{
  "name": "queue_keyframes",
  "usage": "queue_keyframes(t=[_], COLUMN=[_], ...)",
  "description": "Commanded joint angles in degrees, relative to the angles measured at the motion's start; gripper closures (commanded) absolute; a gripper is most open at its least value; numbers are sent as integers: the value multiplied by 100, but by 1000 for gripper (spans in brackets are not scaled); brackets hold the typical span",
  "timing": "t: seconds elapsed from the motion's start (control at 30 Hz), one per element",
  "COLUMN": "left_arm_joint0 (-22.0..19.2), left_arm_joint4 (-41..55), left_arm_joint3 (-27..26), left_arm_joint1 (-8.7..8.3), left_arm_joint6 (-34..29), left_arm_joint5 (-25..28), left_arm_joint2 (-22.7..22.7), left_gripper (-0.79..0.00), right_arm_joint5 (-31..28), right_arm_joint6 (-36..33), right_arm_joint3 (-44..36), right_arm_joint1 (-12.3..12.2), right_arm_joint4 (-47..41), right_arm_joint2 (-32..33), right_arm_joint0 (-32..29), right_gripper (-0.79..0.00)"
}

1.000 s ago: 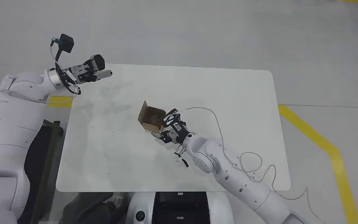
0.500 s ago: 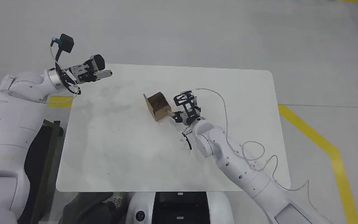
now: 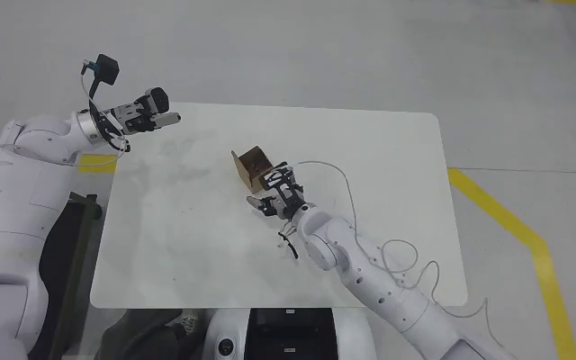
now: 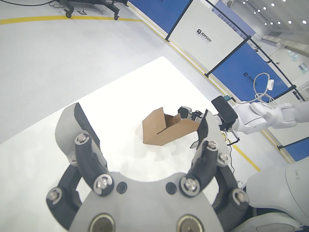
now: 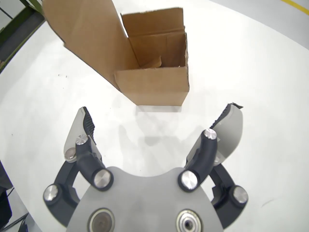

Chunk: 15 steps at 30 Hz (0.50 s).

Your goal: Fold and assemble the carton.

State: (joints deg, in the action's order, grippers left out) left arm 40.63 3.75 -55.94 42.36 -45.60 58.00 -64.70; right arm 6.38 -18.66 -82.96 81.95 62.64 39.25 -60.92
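Note:
A small brown carton (image 3: 253, 167) stands on the white table (image 3: 180, 234) near its middle, its top open and one long flap raised. In the right wrist view the carton (image 5: 154, 73) shows its hollow inside and the tall flap. My right gripper (image 3: 274, 196) sits just in front of the carton, open and holding nothing, its fingertips (image 5: 84, 118) a short way off the carton's wall. My left gripper (image 3: 162, 112) hangs at the table's far left corner, open and empty, well away from the carton (image 4: 166, 127).
A thin white cable (image 3: 346, 193) from the right arm loops over the table to the right of the carton. The table's left half and far right side are bare. Yellow floor tape (image 3: 504, 216) runs beyond the right edge.
The carton turned and shifted slightly back, now standing upright. My right gripper swung up beside it half a second ago, then came back down in front of it. The left arm kept still.

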Motion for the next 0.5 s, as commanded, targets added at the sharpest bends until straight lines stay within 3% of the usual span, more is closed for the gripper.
queue_keyframes(t=[0.0,0.27,0.47], left_arm_joint0=[0,0,0], left_arm_joint4=[0,0,0], left_arm_joint3=[0,0,0], left_arm_joint1=[0,0,0], left_arm_joint6=[0,0,0], left_arm_joint5=[0,0,0], left_arm_joint2=[0,0,0], left_gripper=[-785,-785,-785], right_arm_joint5=[98,535,790], right_arm_joint6=[126,286,279], right_arm_joint3=[101,527,534], right_arm_joint1=[56,310,298], right_arm_joint4=[-87,-269,-231], right_arm_joint2=[-22,-195,71], right_arm_joint0=[57,273,96], right_gripper=[-785,-785,-785])
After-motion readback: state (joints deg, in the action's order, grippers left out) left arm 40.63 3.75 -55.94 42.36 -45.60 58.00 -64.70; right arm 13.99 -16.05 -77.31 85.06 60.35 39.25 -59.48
